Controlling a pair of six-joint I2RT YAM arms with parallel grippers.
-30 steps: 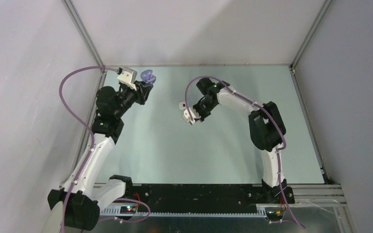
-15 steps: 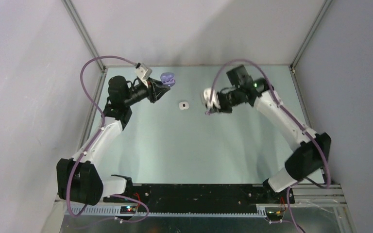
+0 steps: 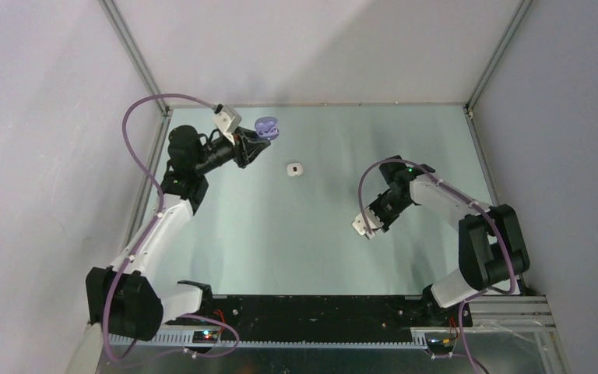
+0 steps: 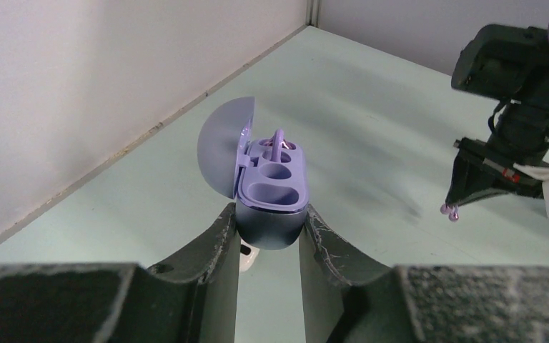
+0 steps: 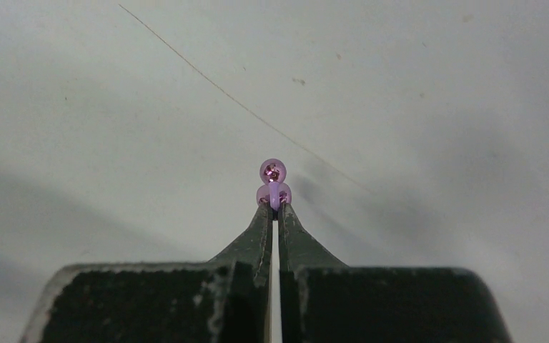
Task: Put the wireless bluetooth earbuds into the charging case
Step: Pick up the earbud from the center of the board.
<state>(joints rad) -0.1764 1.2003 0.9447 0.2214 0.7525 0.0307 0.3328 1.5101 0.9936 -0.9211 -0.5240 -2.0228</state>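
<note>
Top external: right hand [image 3: 371, 234] nearer now

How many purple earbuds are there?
2. One purple earbud is pinched in the right hand. The other seems to sit in the far slot of the open purple case that the left hand holds. More may be hidden.

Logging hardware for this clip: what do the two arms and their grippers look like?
The left arm and right arm have white links between black joint housings, each trailed by a looping purple cable and showing a small green light. The left gripper and right gripper have dark, scuffed fingers tapering to narrow tips.
</note>
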